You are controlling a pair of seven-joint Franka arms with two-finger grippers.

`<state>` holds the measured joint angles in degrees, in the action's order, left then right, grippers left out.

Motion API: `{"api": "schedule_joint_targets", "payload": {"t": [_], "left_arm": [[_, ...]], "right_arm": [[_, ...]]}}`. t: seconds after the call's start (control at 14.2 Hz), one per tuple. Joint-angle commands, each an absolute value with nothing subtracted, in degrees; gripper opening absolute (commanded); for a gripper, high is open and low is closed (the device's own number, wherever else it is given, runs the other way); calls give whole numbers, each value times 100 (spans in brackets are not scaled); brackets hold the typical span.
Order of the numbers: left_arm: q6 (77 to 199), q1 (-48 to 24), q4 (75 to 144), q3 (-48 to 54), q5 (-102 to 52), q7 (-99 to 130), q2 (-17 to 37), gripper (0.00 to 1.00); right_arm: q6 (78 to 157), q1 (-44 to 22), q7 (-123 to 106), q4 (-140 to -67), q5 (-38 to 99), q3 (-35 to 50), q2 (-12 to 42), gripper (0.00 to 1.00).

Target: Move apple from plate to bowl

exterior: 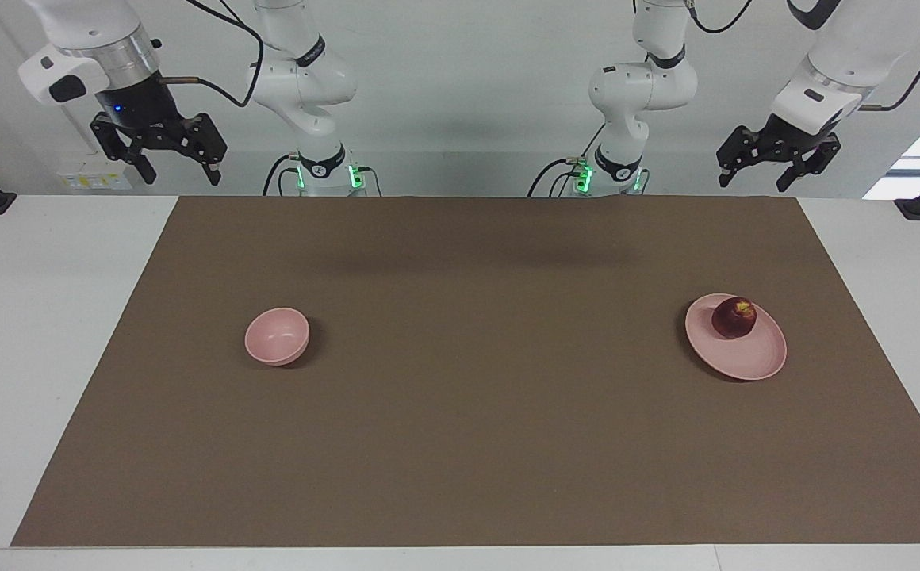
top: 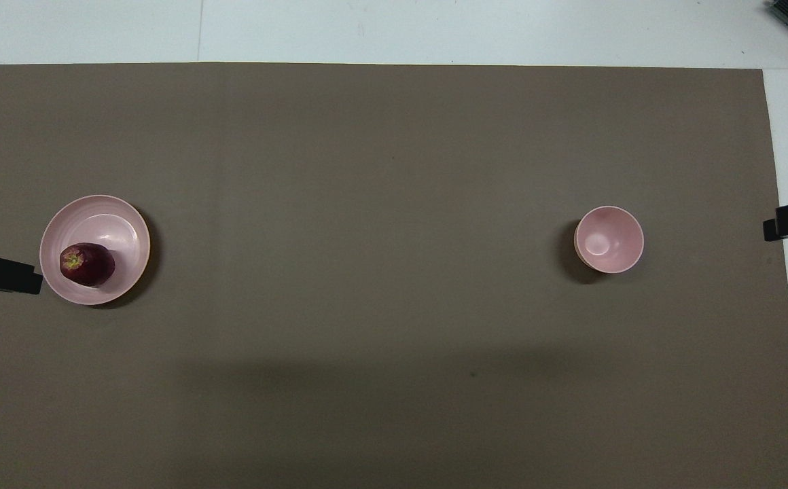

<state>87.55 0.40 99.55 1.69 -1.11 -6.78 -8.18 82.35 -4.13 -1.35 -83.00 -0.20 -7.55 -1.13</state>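
The left pincer [exterior: 777, 162], released and empty, hangs raised at its own end of the counter; the apple [exterior: 734, 318] on the plate [exterior: 745, 361] lies below it, well apart from the right pincer [exterior: 160, 155], also released.

A big brown mat [exterior: 460, 444] covers the white worktop [exterior: 47, 333]. A plain white wall [exterior: 460, 87] stands at the far end.

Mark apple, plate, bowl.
apple [exterior: 734, 318], facing view, middle of its dark-red skin
plate [exterior: 745, 361], facing view, bare pink surface beside the apple
bowl [exterior: 274, 337], facing view, inner wall
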Motion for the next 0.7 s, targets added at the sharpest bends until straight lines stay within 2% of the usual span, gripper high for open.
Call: {"api": "schedule_joint_targets", "payload": {"t": [0.0,0.42,0.63], "left_arm": [[9551,53,10817,149,-18,-703,-993,100],[11580,298,12241,123,-18,-869,-888,100],[12171,536,12462,123,-26,-1169,-582,100]], "right_arm": [[8279,-369,-325,-8482,44,-773,-264,100],[8279,-369,-325,-8490,44,-773,-264,100],[8279,-369,-325,-8490,44,-773,-264,100]]}}
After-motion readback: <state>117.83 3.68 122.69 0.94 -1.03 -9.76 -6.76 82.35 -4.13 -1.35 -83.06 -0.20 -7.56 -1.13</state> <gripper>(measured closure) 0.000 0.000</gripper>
